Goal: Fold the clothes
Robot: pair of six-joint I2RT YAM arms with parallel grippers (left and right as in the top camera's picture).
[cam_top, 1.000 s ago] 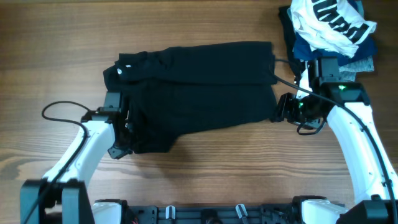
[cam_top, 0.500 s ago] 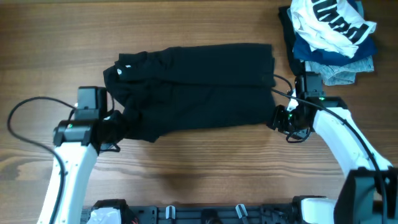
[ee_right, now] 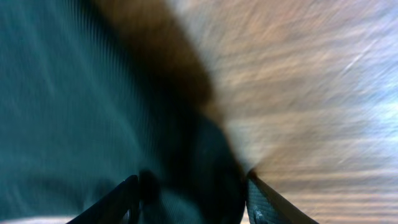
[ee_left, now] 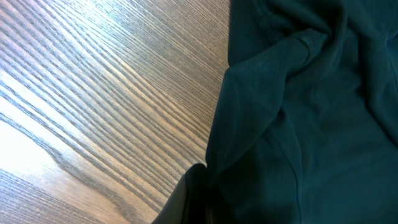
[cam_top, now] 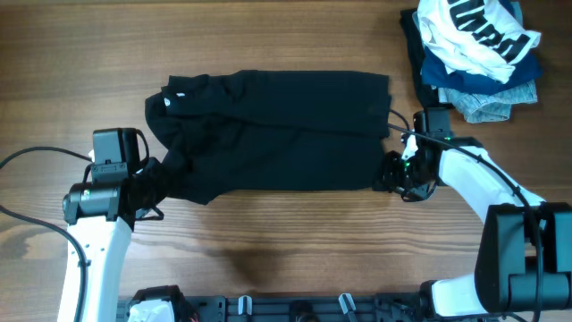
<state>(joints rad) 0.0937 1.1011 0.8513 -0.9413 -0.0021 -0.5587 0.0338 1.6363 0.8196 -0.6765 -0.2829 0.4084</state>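
The black T-shirt (cam_top: 277, 125) lies partly folded across the middle of the wooden table, with its small white logo mark (cam_top: 172, 100) at the upper left. My left gripper (cam_top: 157, 183) is at the shirt's lower left corner and is shut on a fold of the fabric (ee_left: 292, 124); only one dark finger (ee_left: 186, 199) shows at the bottom of the left wrist view. My right gripper (cam_top: 390, 175) is at the lower right corner. In the blurred right wrist view, bunched black fabric (ee_right: 193, 180) sits between its two fingers.
A pile of other garments lies at the back right: a white one with black lettering (cam_top: 478, 31) on top of blue (cam_top: 444, 72) and grey (cam_top: 490, 104) ones. The left arm's cable (cam_top: 31, 161) loops over the table at the left.
My left gripper has moved left and back with the shirt's lower left corner. My right gripper has moved left and forward. The shirt's front edge is now pulled straighter.
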